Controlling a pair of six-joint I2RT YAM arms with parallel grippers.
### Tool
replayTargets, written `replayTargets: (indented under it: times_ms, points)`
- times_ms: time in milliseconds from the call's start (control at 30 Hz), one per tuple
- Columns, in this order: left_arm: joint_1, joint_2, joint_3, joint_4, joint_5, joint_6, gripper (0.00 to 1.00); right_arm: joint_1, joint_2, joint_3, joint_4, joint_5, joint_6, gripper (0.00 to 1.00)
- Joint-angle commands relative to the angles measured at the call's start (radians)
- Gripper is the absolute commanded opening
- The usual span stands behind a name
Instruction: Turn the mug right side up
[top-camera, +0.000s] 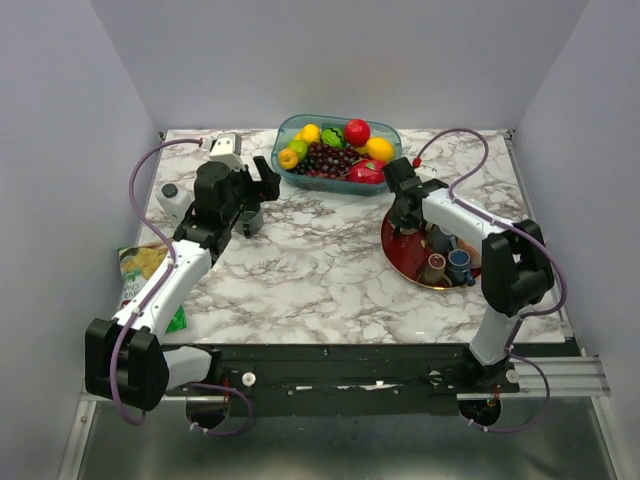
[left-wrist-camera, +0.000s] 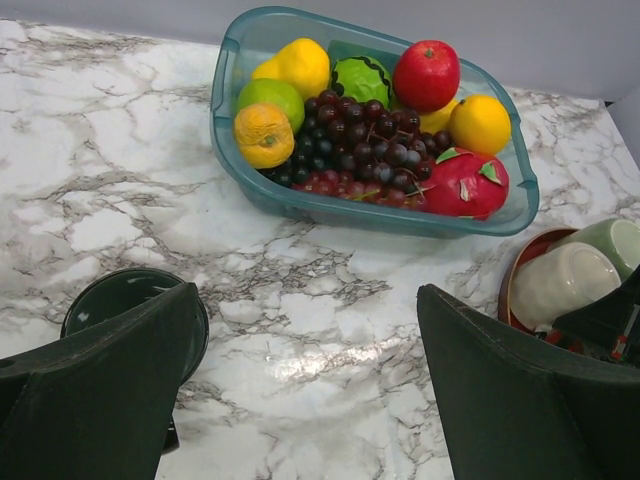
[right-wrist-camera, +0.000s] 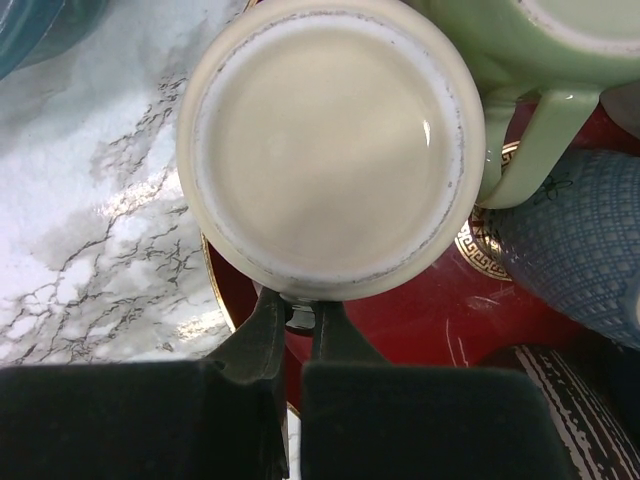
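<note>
Right wrist view: the cream mug (right-wrist-camera: 330, 150) is seen base-up on the red tray (right-wrist-camera: 400, 330), touching a green mug (right-wrist-camera: 490, 40). The right pincer (right-wrist-camera: 300, 310) is pressed together at its near edge; whether a handle is caught cannot be told. From above, it is largely hidden by the arm. The left pincer (left-wrist-camera: 308, 300) is spread wide over the bench (left-wrist-camera: 100, 150), with a dark cup (left-wrist-camera: 110, 295) beside one finger.

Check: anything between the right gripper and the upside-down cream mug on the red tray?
Nothing visible. The right gripper is shut right against the near edge of the cream mug; whether it pinches the handle is unclear. The green mug sits close beside it on the red tray, possibly crowding the flip.
</note>
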Motion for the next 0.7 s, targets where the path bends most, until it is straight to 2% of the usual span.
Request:
replayTargets:
  times_ms: [0,133,433,567,667]
  points:
    - [0.003,-0.01,-0.016,0.013,0.028,-0.004,0.99,-0.003,-0.058,-0.049,0.065,0.06,-0.044,0.01]
    - [0.003,-0.002,-0.018,0.022,0.059,-0.016,0.99,-0.003,-0.136,-0.093,0.125,0.056,-0.09,0.01]
    - [0.003,0.007,-0.022,0.047,0.117,-0.058,0.99,-0.003,-0.351,-0.184,0.104,-0.042,-0.119,0.01]
    - [0.003,0.015,-0.012,0.065,0.194,-0.087,0.99,-0.003,-0.472,-0.173,0.085,-0.119,-0.124,0.01]
    - [0.003,0.025,0.004,0.097,0.301,-0.145,0.99,-0.003,-0.52,-0.123,0.092,-0.203,-0.127,0.01]
